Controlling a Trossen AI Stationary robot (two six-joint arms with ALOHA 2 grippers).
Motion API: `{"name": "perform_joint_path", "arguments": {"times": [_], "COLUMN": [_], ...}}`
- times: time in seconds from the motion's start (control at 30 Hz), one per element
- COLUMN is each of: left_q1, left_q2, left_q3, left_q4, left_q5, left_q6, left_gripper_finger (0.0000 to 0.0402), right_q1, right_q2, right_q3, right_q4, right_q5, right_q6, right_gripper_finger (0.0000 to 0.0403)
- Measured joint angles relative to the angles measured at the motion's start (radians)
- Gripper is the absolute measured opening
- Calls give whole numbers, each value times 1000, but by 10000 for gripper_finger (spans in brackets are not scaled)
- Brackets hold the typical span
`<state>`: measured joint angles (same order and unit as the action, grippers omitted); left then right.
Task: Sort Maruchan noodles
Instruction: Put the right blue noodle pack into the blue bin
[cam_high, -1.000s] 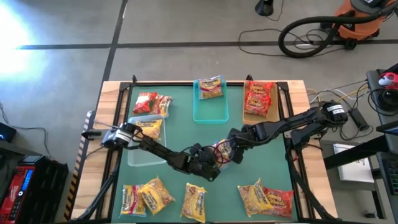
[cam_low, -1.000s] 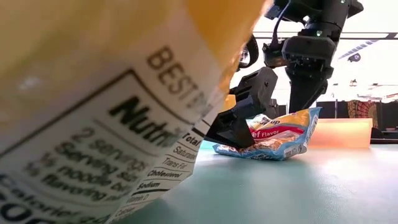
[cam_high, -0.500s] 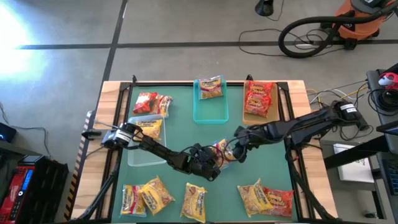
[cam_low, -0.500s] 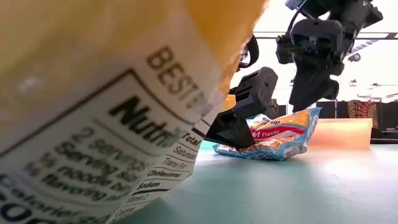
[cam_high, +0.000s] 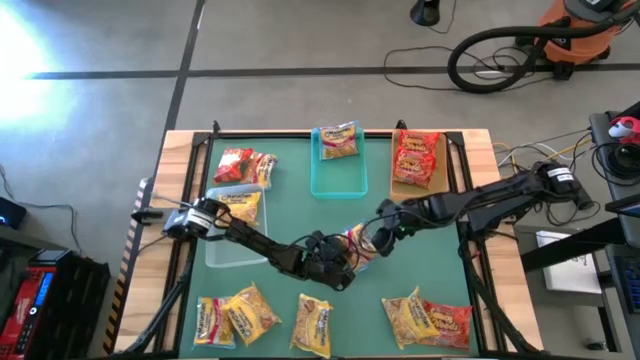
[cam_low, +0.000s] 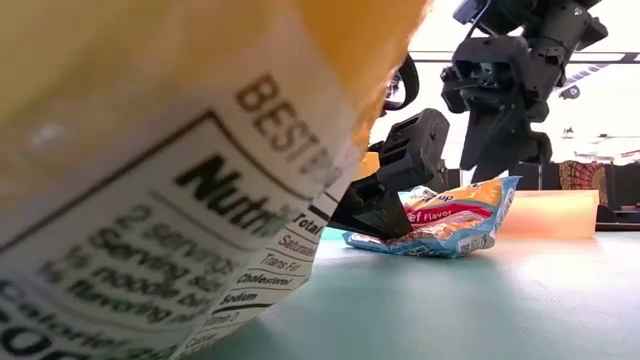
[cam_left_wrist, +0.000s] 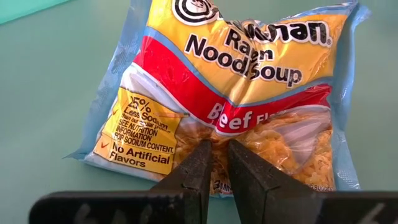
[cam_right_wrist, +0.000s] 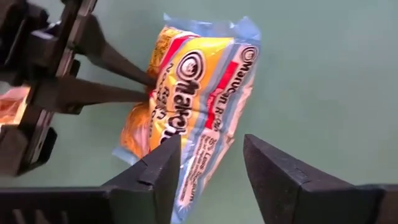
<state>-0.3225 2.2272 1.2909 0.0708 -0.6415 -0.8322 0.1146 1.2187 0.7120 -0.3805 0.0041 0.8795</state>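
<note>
- Left gripper (cam_left_wrist: 214, 152), fingers pinched on the lower edge of the beef-flavor Maruchan packet (cam_left_wrist: 236, 93), holds it at mid-table on the green mat (cam_high: 420, 215).
- Right gripper (cam_right_wrist: 208, 165) hovers just above the same packet, fingers parted, gripping nothing.
- Teal tray (cam_high: 338, 176), tan tray (cam_high: 417, 165) and clear tray (cam_high: 232, 235) each carry packets.
- Loose packets (cam_high: 240, 317) lie along the near edge.

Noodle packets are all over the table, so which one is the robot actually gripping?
The beef packet in the middle of the green mat: the left gripper pinches its edge, while the right gripper hovers open beside it. All others lie untouched.
</note>
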Motion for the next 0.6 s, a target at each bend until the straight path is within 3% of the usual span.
{"name": "perform_joint_path", "arguments": {"times": [0.37, 0.6], "left_q1": [11, 19], "left_q2": [0, 0], "left_q3": [0, 1], "left_q4": [8, 13], "left_q5": [3, 1], "left_q6": [-19, -20], "left_gripper_finger": [39, 39], "right_q1": [-28, -29], "right_q2": [44, 88], "right_q3": [-35, -144], "right_q4": [122, 371], "right_q5": [-66, -93], "right_q6": [-6, 44], "right_gripper_finger": [281, 301]}}
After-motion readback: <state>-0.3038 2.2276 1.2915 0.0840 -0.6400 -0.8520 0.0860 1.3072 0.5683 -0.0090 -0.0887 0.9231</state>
